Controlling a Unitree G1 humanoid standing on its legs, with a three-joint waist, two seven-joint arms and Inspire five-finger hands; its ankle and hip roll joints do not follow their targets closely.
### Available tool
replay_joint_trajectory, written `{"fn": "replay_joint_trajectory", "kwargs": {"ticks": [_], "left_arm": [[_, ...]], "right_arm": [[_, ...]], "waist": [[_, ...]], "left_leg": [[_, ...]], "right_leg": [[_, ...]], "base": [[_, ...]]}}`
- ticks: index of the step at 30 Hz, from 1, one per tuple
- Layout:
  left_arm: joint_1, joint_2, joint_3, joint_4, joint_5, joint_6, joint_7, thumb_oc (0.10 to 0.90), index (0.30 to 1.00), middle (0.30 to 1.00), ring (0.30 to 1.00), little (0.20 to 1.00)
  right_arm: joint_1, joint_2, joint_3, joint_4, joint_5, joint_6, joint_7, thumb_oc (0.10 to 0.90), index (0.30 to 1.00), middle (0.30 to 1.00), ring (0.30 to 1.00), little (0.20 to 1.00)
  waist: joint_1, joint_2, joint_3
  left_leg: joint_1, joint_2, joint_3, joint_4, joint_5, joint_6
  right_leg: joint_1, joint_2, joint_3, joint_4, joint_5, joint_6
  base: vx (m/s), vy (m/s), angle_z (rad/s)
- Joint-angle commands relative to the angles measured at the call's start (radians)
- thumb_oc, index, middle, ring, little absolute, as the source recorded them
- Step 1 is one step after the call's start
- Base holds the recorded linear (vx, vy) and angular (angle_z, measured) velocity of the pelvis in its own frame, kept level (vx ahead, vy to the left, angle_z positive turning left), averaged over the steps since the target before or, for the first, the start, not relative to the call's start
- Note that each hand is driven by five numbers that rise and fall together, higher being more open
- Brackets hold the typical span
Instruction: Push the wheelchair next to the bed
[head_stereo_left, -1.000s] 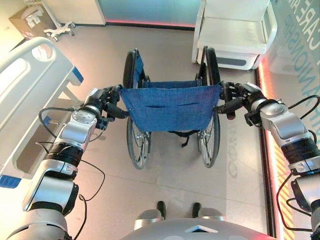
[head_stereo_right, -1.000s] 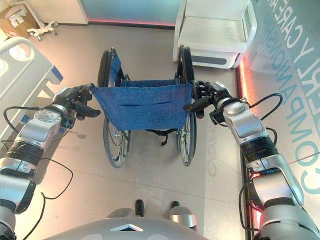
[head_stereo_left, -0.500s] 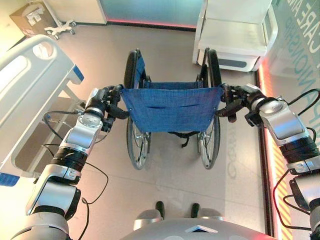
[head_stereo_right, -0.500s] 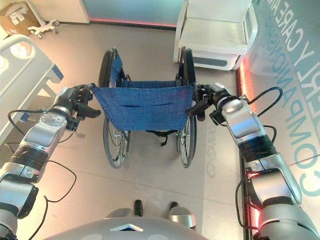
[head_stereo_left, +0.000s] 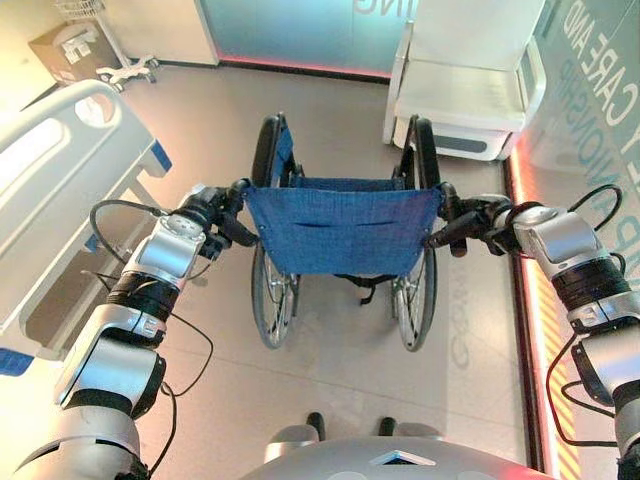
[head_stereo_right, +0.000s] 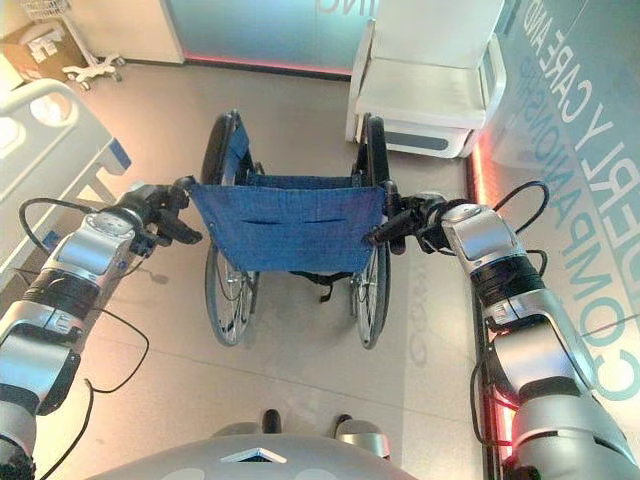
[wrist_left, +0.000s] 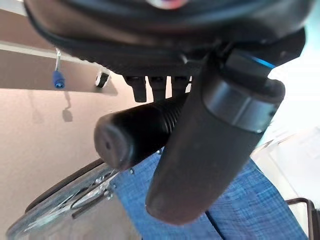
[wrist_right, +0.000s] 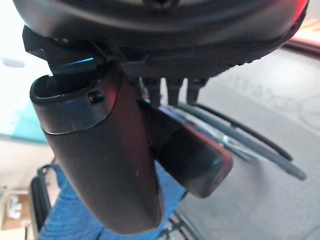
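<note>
The wheelchair stands on the floor straight in front of the robot, its blue fabric backrest facing the head camera and its big wheels to either side. The left hand is curled round the black left push handle, thumb across it and fingers wrapped behind, as the left wrist view shows. The right hand grips the right push handle in the same way. The bed, white with a rail and blue corner pieces, lies to the robot's left, just beside the left arm and near the wheelchair's left wheel. A white armchair stands beyond the wheelchair, ahead to the right, and a cardboard box sits far left.
</note>
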Motion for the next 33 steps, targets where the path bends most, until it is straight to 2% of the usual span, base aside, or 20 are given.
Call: {"fn": "replay_joint_trajectory", "kwargs": {"ticks": [1, 2, 4, 8, 17, 18, 23, 26, 33], "left_arm": [[0.010, 0.134, -0.025, 0.116, 0.077, 0.061, 0.006, 0.800, 0.900, 0.900, 0.900, 0.900], [0.011, 0.134, -0.022, 0.116, 0.049, 0.050, 0.031, 0.565, 0.547, 0.547, 0.547, 0.547], [0.020, 0.124, -0.012, 0.120, 0.017, 0.026, 0.084, 0.400, 0.300, 0.300, 0.300, 0.300], [0.065, 0.104, 0.023, 0.098, -0.028, -0.032, 0.153, 0.400, 0.300, 0.300, 0.300, 0.300], [0.158, 0.042, 0.073, 0.051, -0.059, -0.132, 0.262, 0.400, 0.300, 0.300, 0.300, 0.300], [0.171, 0.030, 0.079, 0.044, -0.062, -0.153, 0.280, 0.400, 0.300, 0.300, 0.300, 0.300], [0.205, -0.002, 0.093, 0.018, -0.046, -0.215, 0.330, 0.400, 0.300, 0.300, 0.300, 0.300], [0.223, -0.024, 0.095, 0.003, -0.024, -0.273, 0.361, 0.400, 0.300, 0.300, 0.300, 0.300], [0.260, -0.082, 0.105, -0.044, -0.060, -0.347, 0.392, 0.400, 0.300, 0.300, 0.300, 0.300]], "right_arm": [[0.022, 0.002, 0.125, 0.093, 0.010, 0.006, 0.046, 0.618, 0.627, 0.627, 0.627, 0.627], [0.016, 0.004, 0.127, 0.098, 0.032, -0.016, 0.022, 0.400, 0.300, 0.300, 0.300, 0.300], [0.019, 0.009, 0.121, 0.097, 0.067, -0.041, -0.024, 0.400, 0.300, 0.300, 0.300, 0.300], [0.050, 0.022, 0.094, 0.063, 0.122, -0.091, -0.140, 0.400, 0.300, 0.300, 0.300, 0.300], [0.121, 0.046, 0.055, -0.024, 0.094, -0.197, -0.278, 0.400, 0.300, 0.300, 0.300, 0.300], [0.127, 0.052, 0.047, -0.037, 0.075, -0.226, -0.294, 0.400, 0.300, 0.300, 0.300, 0.300], [0.146, 0.065, 0.031, -0.079, 0.001, -0.285, -0.351, 0.400, 0.300, 0.300, 0.300, 0.300], [0.156, 0.070, 0.023, -0.091, -0.062, -0.310, -0.372, 0.400, 0.300, 0.300, 0.300, 0.300], [0.181, 0.075, 0.008, -0.117, -0.164, -0.353, -0.392, 0.400, 0.300, 0.300, 0.300, 0.300]], "waist": [[0.086, -0.016, 0.016], [0.087, -0.015, 0.014], [0.087, -0.015, 0.014], [0.087, -0.013, 0.016], [0.081, -0.009, 0.020], [0.080, -0.008, 0.021], [0.080, -0.006, 0.022], [0.080, -0.005, 0.020], [0.084, -0.005, 0.015]], "left_leg": [[-0.014, -0.065, 0.015, 0.055, -0.105, 0.010], [-0.014, -0.065, 0.014, 0.055, -0.104, 0.010], [-0.014, -0.066, 0.014, 0.056, -0.104, 0.010], [-0.013, -0.066, 0.011, 0.056, -0.106, 0.010], [-0.010, -0.064, 0.012, 0.050, -0.108, 0.009], [-0.009, -0.064, 0.012, 0.050, -0.108, 0.010], [-0.009, -0.063, 0.014, 0.051, -0.109, 0.009], [-0.008, -0.063, 0.015, 0.051, -0.111, 0.008], [-0.006, -0.062, 0.016, 0.048, -0.111, 0.007]], "right_leg": [[-0.051, -0.029, -0.009, 0.101, -0.053, 0.017], [-0.050, -0.029, -0.009, 0.101, -0.052, 0.016], [-0.049, -0.029, -0.008, 0.100, -0.053, 0.016], [-0.048, -0.030, -0.005, 0.100, -0.053, 0.015], [-0.049, -0.032, -0.002, 0.099, -0.055, 0.014], [-0.050, -0.032, 0.000, 0.101, -0.056, 0.014], [-0.050, -0.032, 0.001, 0.102, -0.058, 0.015], [-0.049, -0.034, 0.000, 0.101, -0.059, 0.015], [-0.047, -0.036, -0.005, 0.101, -0.061, 0.015]], "base": [[0.00, 0.000, 0.00], [0.00, 0.000, 0.00], [0.00, 0.000, 0.00], [0.00, 0.000, 0.00], [0.00, 0.000, 0.00], [0.00, 0.000, 0.00], [0.00, 0.009, -0.02], [0.00, 0.000, 0.00], [0.00, 0.000, 0.00]]}}
